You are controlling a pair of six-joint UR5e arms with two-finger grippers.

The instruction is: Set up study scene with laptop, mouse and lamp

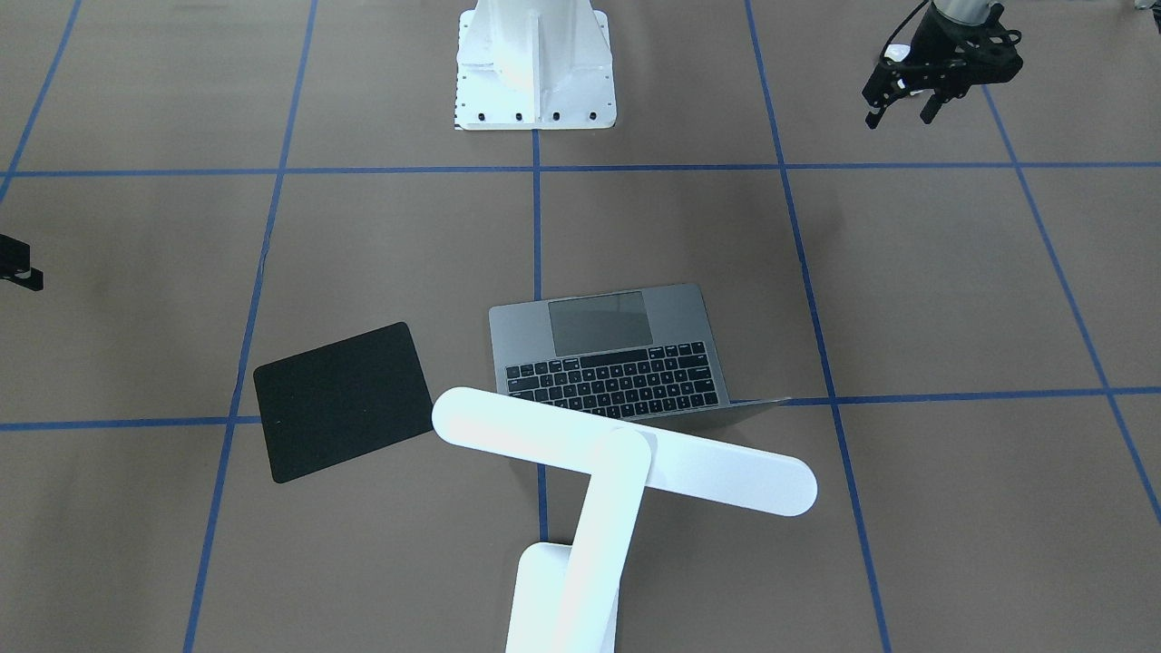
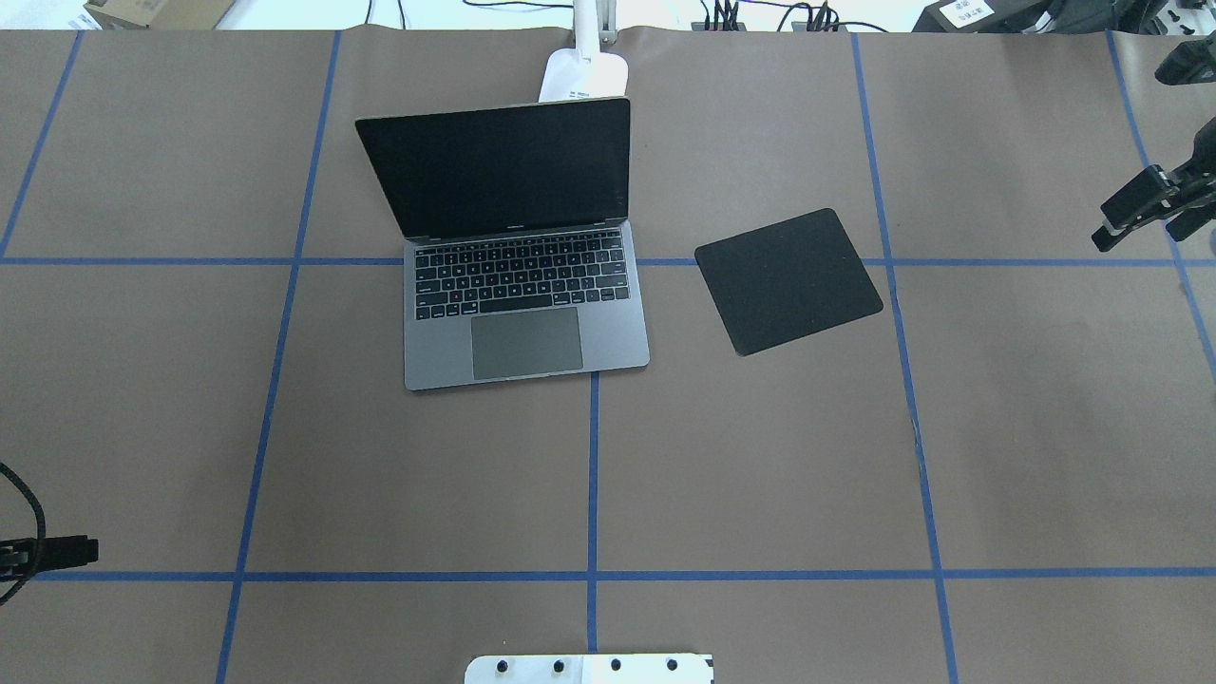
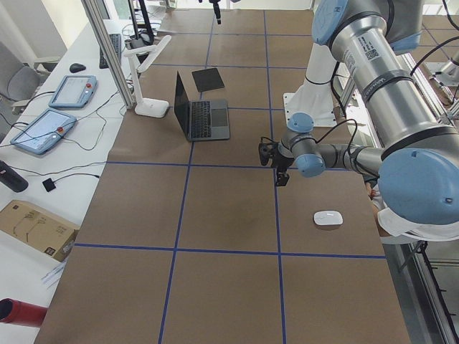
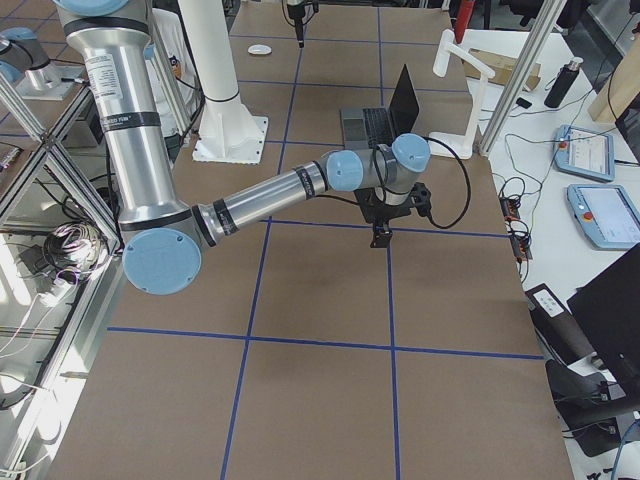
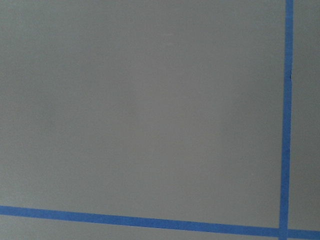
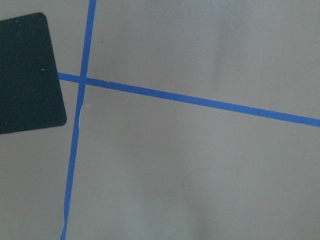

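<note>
The dark-grey laptop (image 2: 527, 304) stands open mid-table, its screen toward the far edge. The white lamp (image 1: 626, 453) stands behind it, bar head over the lid; its base (image 2: 584, 76) shows in the overhead view. The white mouse (image 3: 328, 218) lies on the table near the robot's left side, also in the exterior right view (image 4: 261, 49); it is out of the overhead view but shows in the front view. My left gripper (image 1: 900, 118) hangs open and empty above the table, beside the mouse (image 3: 328, 218). My right gripper (image 2: 1145, 233) is open and empty above the table's right part, past the black pad.
A flat black pad (image 2: 788, 280) lies right of the laptop, turned a little; its corner shows in the right wrist view (image 6: 27, 75). The white bolted pedestal (image 1: 535, 63) stands at the robot's edge. Blue tape lines grid the brown table. Tablets and cables lie past the far edge.
</note>
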